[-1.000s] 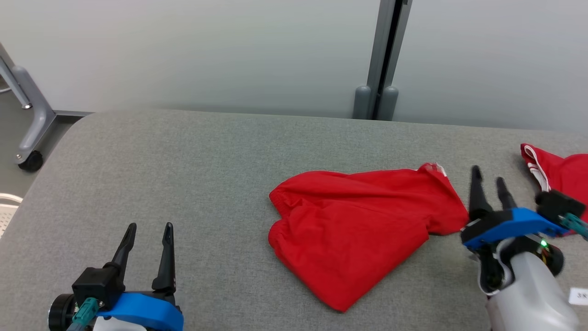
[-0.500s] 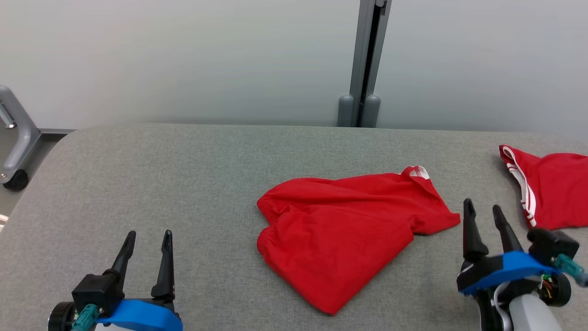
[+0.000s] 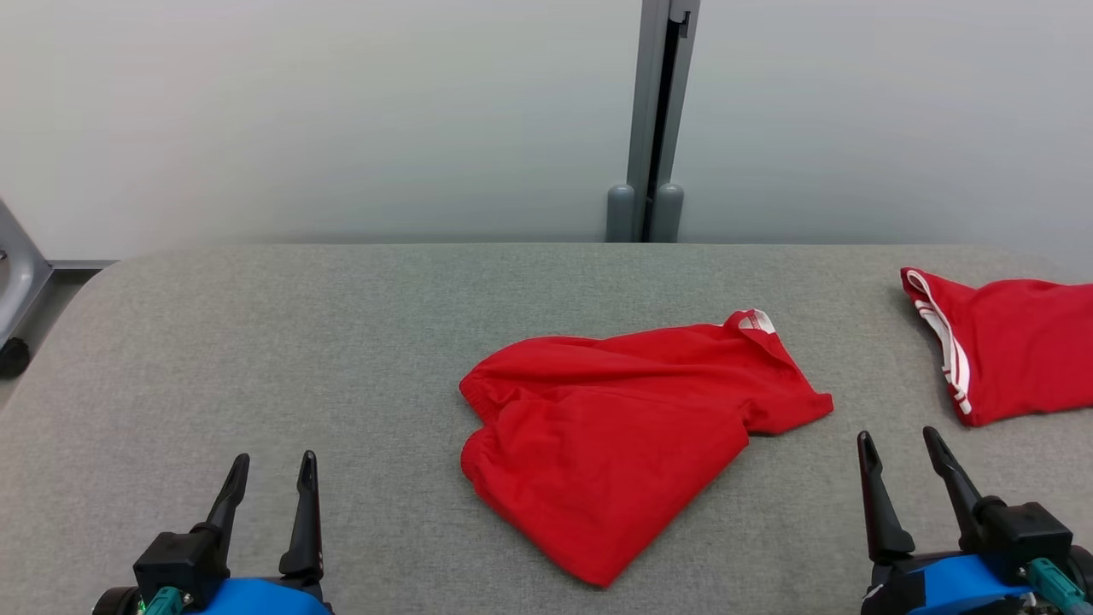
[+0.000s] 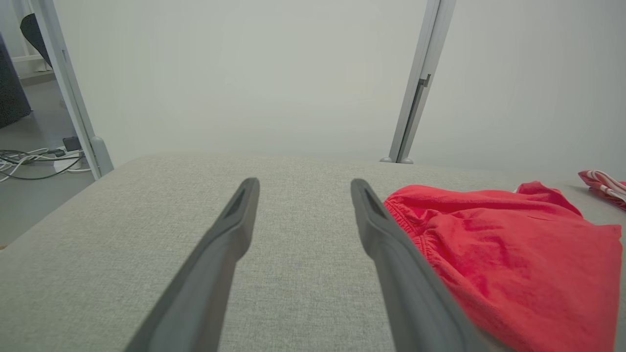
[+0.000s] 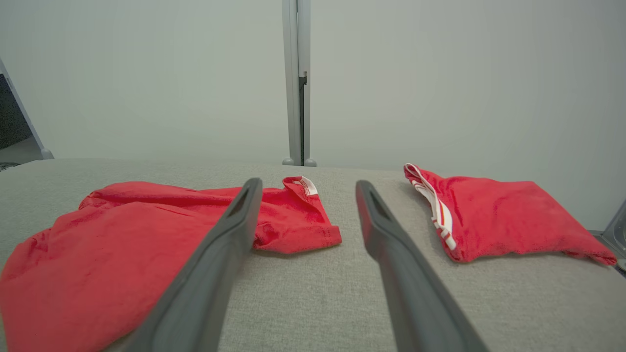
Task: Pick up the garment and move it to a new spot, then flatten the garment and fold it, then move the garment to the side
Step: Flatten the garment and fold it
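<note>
While the garment [image 3: 615, 436] is lying crumpled on the counter [image 3: 256, 342], the left pincer [image 3: 275, 458] and right pincer [image 3: 897, 434] are hovering either side of it, parted and empty. Pick-up is seemingly waiting, needing an edge pinched.

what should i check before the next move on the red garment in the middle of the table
1. Left claw open and empty: ok.
2. Right claw open and empty: ok.
3. Red garment free to lift, nothing resting on it: ok.
4. Red garment lying flat: not ok, it is bunched and doubled over.
5. Bare table to the robot's left for a new spot: ok.
6. Striped garment apart from the red garment: ok, grey table shows between them.
</note>
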You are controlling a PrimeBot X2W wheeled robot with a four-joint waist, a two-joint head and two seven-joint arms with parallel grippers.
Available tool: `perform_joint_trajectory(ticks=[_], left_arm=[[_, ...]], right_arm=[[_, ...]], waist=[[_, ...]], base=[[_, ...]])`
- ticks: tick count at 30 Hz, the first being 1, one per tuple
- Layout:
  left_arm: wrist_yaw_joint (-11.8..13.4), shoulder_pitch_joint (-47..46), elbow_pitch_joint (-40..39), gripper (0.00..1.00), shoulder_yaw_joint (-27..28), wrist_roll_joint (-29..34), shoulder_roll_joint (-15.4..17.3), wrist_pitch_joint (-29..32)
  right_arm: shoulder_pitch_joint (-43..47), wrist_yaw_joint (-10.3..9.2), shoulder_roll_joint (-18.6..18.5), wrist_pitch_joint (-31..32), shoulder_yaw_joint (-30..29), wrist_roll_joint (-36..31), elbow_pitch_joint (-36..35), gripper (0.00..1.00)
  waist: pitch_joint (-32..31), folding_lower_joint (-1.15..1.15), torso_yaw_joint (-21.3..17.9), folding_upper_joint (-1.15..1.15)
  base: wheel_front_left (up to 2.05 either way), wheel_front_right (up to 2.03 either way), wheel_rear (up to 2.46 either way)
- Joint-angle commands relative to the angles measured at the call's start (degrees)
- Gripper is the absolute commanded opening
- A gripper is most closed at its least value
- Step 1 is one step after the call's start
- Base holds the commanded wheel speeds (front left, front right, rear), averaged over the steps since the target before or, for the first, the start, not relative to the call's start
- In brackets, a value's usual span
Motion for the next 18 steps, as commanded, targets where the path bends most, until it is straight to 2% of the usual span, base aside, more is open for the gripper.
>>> perform_joint_trajectory(ticks=[1, 11, 18], left_arm=[[0.3, 0.62, -0.31, 1.0, 0.04, -0.16, -0.03, -0.4], [0.72, 0.48, -0.94, 1.0, -0.3, -0.49, 0.02, -0.21], [-0.04, -1.51, 0.02, 1.0, -0.92, -0.41, 0.18, 0.57]], right_arm=[[1.11, 0.02, -0.24, 0.59, -0.05, 0.27, -1.16, 1.0], [2.25, 0.03, -0.23, 2.93, 0.1, 2.27, -4.17, 1.0], [2.1, 0.02, -0.23, 3.12, 0.54, 2.47, -4.44, 1.0]], waist=[[0.05, 0.0, -0.36, 0.0], [0.56, 0.0, -1.5, 0.0], [1.04, 0.0, -2.09, 0.0]], base=[[0.0, 0.0, 0.0], [0.0, 0.0, 0.0], [0.0, 0.0, 0.0]])
